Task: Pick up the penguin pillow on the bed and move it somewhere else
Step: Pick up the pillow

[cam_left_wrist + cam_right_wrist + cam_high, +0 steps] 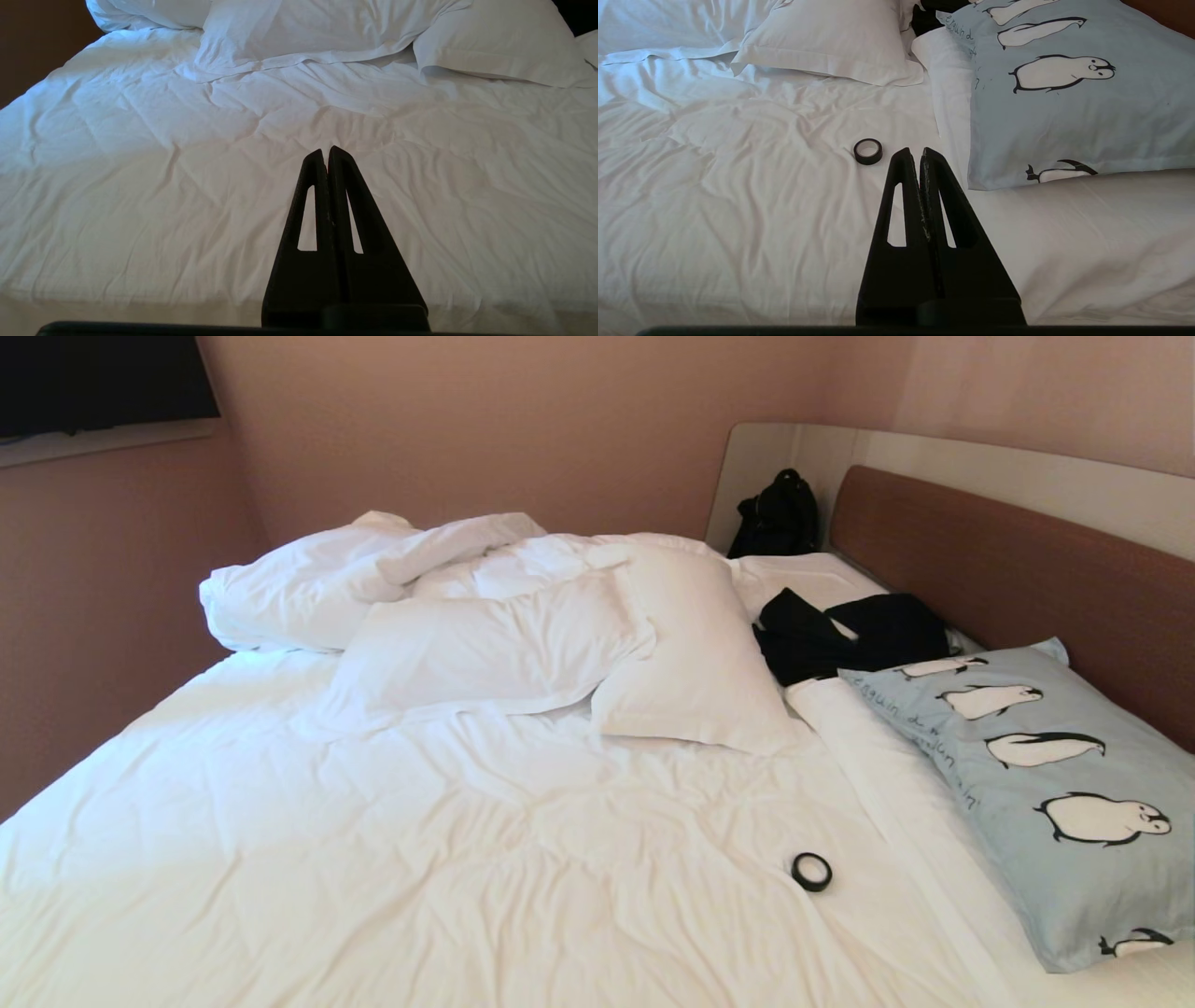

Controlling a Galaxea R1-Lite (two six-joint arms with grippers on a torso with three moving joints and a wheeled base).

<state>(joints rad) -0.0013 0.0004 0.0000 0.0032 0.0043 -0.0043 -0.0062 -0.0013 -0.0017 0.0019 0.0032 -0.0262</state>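
Two grippers wait at the bed's near side, neither in the head view. Left gripper: fingers pressed together, holding nothing, over bare duvet. Right gripper: fingers likewise closed and empty, just short of a black tape ring. The penguin pillow lies at the right edge, against the headboard — long axis along that edge, penguins heads rightward. Step in hand appears to be the approach; next, the right fingers must part and reach the pillow's near corner.
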